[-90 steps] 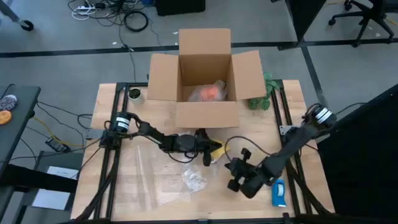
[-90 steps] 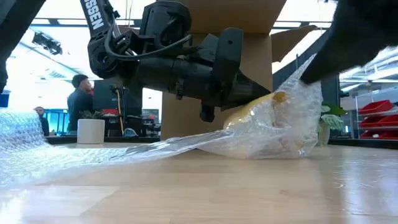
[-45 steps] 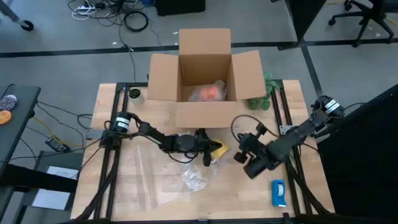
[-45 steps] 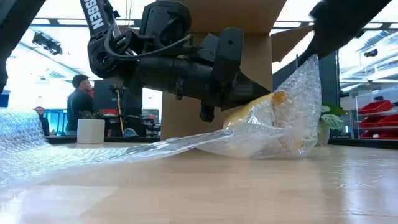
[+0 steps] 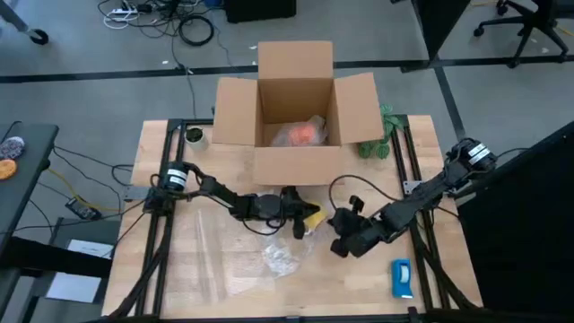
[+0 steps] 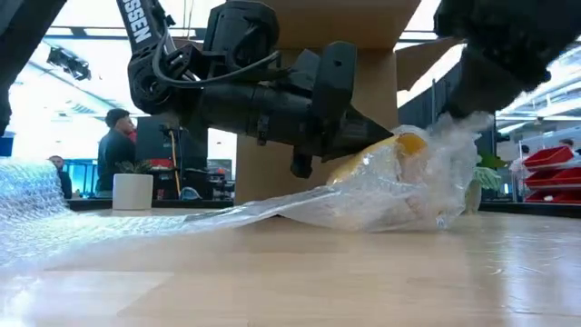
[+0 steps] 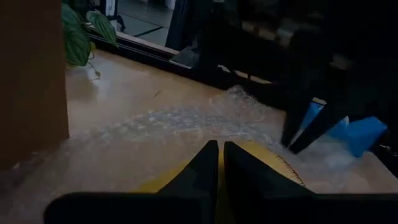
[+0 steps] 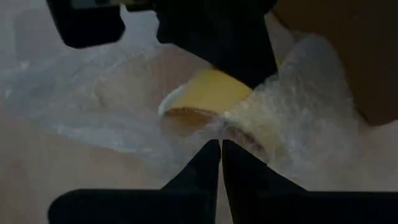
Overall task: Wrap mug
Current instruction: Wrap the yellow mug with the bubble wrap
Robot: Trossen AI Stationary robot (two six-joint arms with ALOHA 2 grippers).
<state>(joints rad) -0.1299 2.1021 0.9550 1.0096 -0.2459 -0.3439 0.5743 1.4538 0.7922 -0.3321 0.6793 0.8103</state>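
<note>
Two arms meet at the middle of the table in the high view. The left gripper (image 5: pixel 300 221) reaches in from the left side and sits on a yellow mug (image 5: pixel 312 215) just in front of the open cardboard box (image 5: pixel 298 167). The right gripper (image 5: pixel 339 244) comes in from the right and stops just beside that mug. Bubble wrap (image 5: pixel 280 258) lies crumpled on the wood near both grippers. Inside the box, an orange mug (image 5: pixel 304 135) rests under clear wrap. A blue-and-white object (image 5: pixel 401 277) lies near the table's front right, and a green plant (image 5: pixel 382 135) stands by the box's right flap.

Low view next: the yellow mug lies on its side under a fold of bubble wrap. The left arm's dark body is pressed in behind it, and the right arm hangs over the raised end of the sheet. A person (image 6: pixel 114 150) stands in the room beyond.

Left wrist view: the two fingers (image 7: pixel 200 167) are drawn almost together, with yellow mug wall pinched in the thin slot between them.

Right wrist view: its fingers (image 8: pixel 205 163) are also closed to a sliver, nipping the bubble wrap where it bunches at the mug's open rim. The left gripper looms dark right behind.
</note>
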